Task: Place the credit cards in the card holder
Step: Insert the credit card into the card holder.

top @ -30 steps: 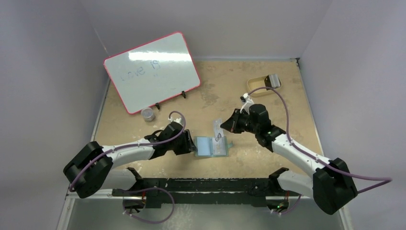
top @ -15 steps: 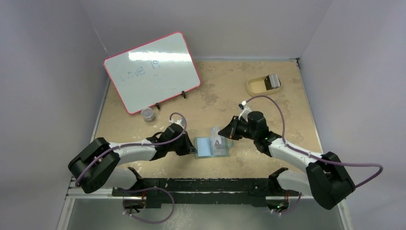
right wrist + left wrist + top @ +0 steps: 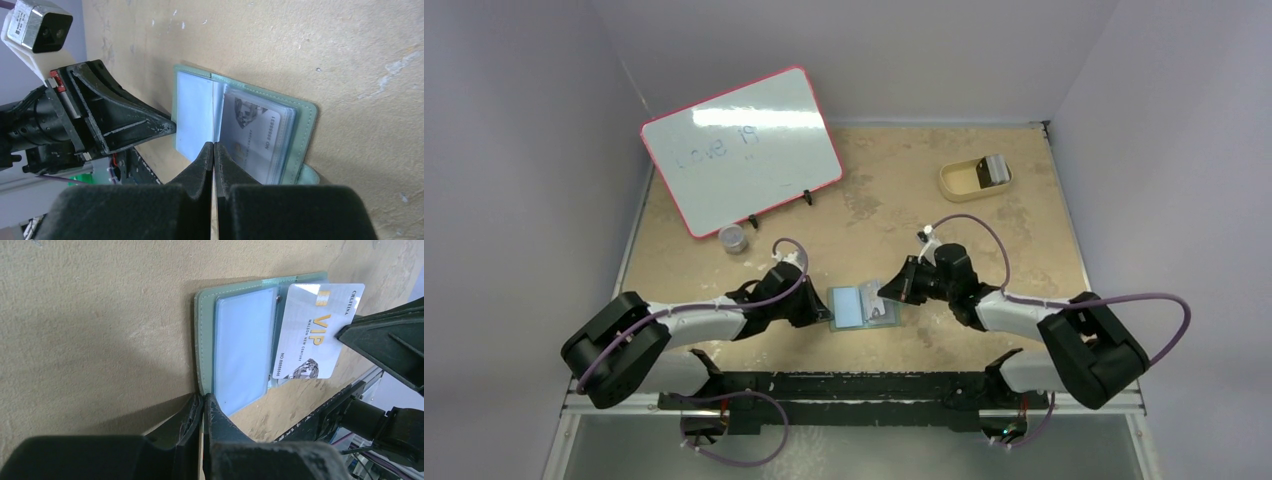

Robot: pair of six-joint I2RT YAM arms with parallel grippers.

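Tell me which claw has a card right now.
The right claw: it pinches the white VIP card over the open card holder. The left claw is closed at the holder's edge, no card.

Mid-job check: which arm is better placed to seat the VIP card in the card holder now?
Right. The right fingers are shut on the VIP card, poised over the open card holder's right half. The left fingers are clamped on its left edge, steadying it.
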